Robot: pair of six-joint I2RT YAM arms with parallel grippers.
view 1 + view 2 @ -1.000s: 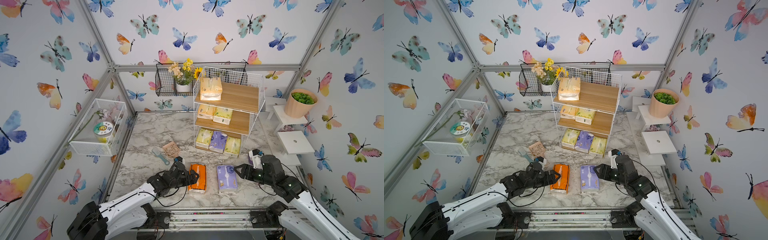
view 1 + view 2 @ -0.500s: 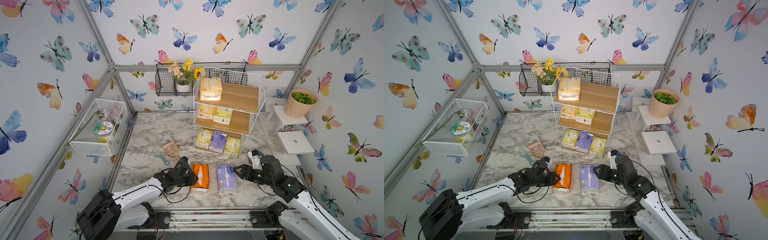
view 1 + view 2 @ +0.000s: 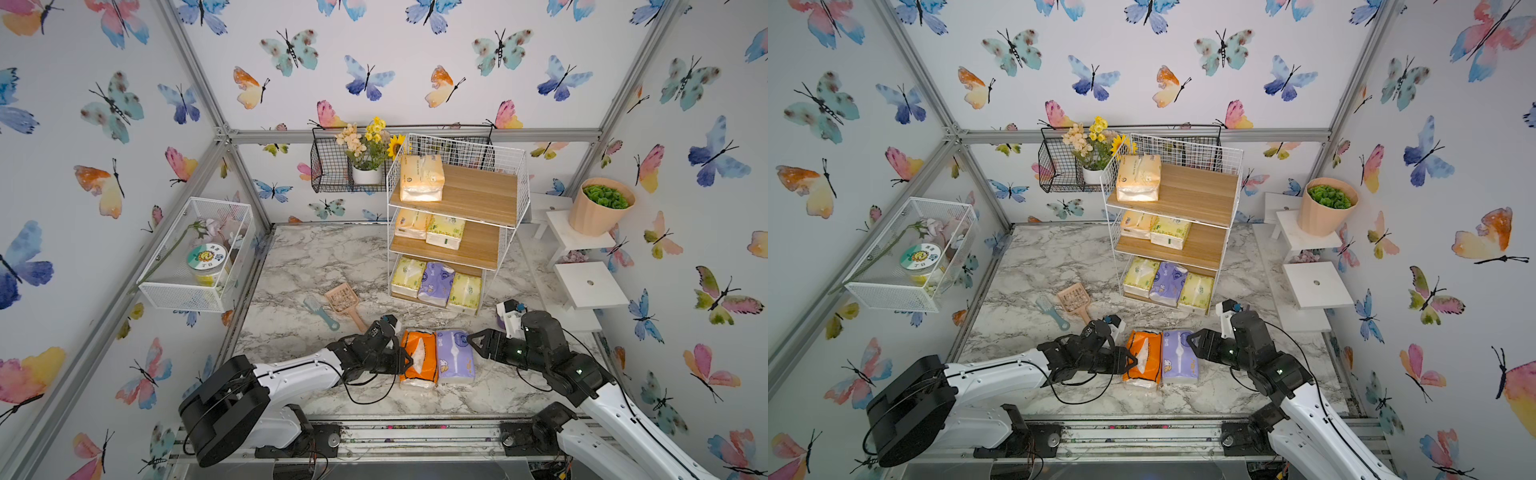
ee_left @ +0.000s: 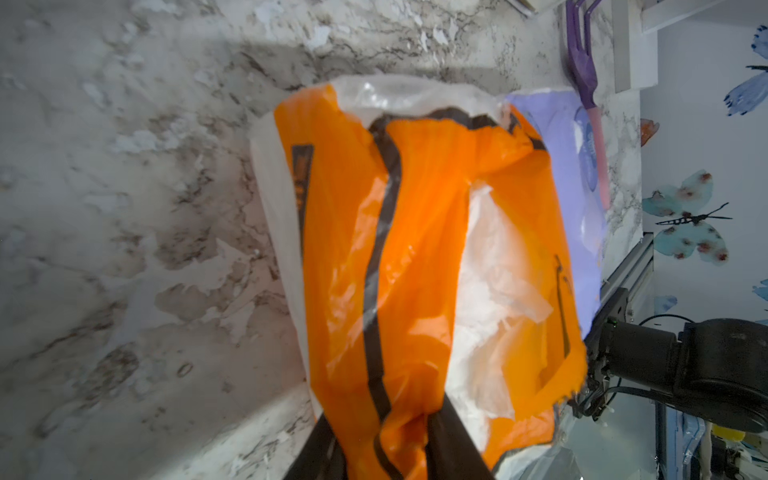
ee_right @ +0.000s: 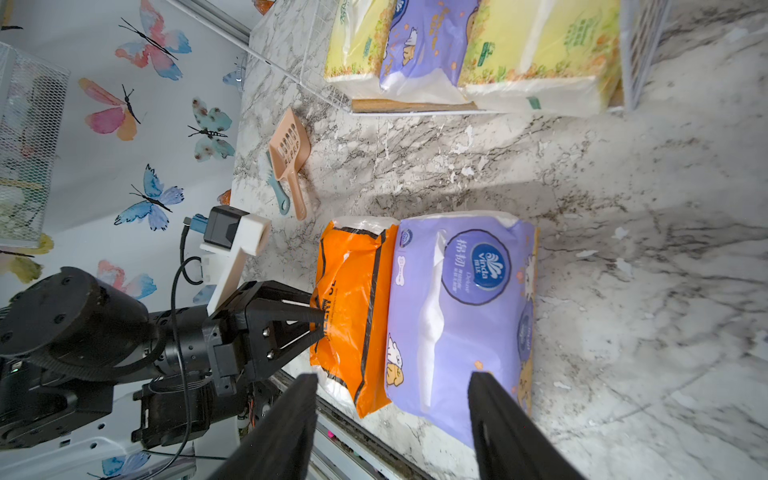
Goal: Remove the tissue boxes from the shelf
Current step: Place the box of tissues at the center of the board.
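Open a second ago, the left gripper now pinches the orange pack on the table beside the lavender pack, with the right gripper agape and six packs left on the shelf.

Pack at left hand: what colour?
Orange with black lines; the pack shows best in left wrist view.

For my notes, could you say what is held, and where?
The left jaws pinch the orange tissue pack by its long side's wrapper; the right jaws hold nothing.
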